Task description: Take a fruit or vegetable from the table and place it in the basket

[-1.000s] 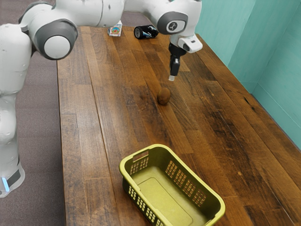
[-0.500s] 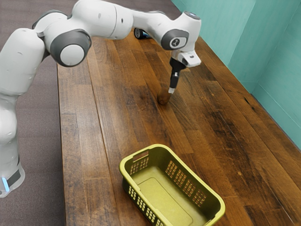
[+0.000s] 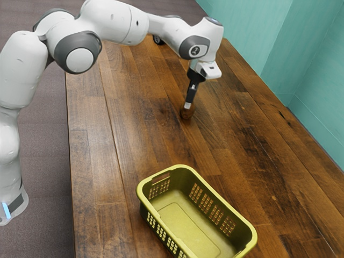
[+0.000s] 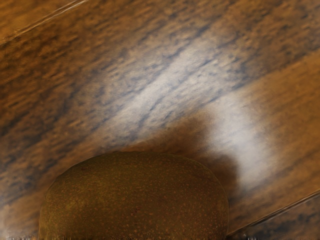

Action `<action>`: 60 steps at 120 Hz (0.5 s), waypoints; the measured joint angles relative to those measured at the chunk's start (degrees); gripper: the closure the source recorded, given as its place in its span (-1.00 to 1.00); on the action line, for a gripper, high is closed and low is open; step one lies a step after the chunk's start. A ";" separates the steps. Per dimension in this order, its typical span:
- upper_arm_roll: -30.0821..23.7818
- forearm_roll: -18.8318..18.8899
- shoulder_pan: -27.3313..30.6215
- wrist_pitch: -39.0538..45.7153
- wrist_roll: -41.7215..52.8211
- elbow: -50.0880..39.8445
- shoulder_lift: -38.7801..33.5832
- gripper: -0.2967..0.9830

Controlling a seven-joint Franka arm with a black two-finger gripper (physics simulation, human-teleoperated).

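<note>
**Kiwi at the grasp stage; basket stage outstanding**

At the exterior view's left stands the white Franka arm (image 3: 119,21), reaching over the wooden table (image 3: 121,137). Farther along, at the table's far end, a dark round-ended object (image 3: 157,40) is partly hidden behind the arm; it appears to have no part in the task.

Next across is the kiwi (image 3: 186,114), the produce to be moved. It appears to rest on the tabletop, well apart from the basket, with the black gripper (image 3: 187,106) reaching down to it at a slight tilt. In the wrist view the kiwi's speckled brown skin lies close under the hand, a shadow beside it on the boards. Whether the gripper stands apart, together or clamped on the kiwi cannot be told.

Nearest the camera, and extending farthest to the exterior view's right of the items on the table, sits the yellow-green plastic basket (image 3: 185,169), upright, with perforated walls.

Assessment: the step in hand is judged to be the grasp. The next move calls for a centred, secure hold on both sides of the fruit — its rounded skin could roll or slip if caught off-centre — then a lift high enough to clear the basket's rim. Carrying and release would follow.
</note>
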 joint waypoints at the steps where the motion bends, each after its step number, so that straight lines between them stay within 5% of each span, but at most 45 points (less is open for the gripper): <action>1: 0.04 0.02 0.00 0.07 0.04 0.02 0.02 -0.53; 60: 0.27 0.10 0.00 2.29 1.70 -0.21 1.51 -0.53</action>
